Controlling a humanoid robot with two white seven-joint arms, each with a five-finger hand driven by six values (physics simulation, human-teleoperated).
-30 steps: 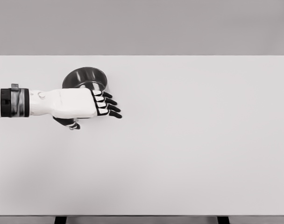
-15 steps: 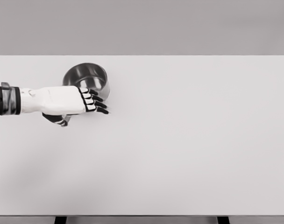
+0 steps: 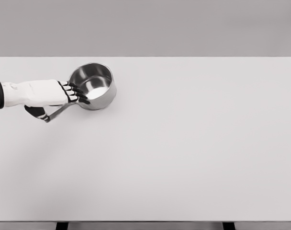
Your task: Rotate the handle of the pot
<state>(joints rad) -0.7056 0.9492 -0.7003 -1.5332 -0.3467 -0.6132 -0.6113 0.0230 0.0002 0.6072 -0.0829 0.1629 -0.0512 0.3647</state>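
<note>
Head view shows the pot (image 3: 93,85) in the upper left of the frame on the white table (image 3: 184,143), its handle (image 3: 59,111) running down and left from the bowl. Only the left hand (image 3: 45,93) is near, lying across the handle's upper side. Its dark fingers (image 3: 78,95) reach right toward the pot wall, slightly apart; whether they clamp the handle I cannot tell.

pot (image 3: 93,86) far-left on table (image 3: 184,143), left hand (image 3: 47,93) beside
</note>
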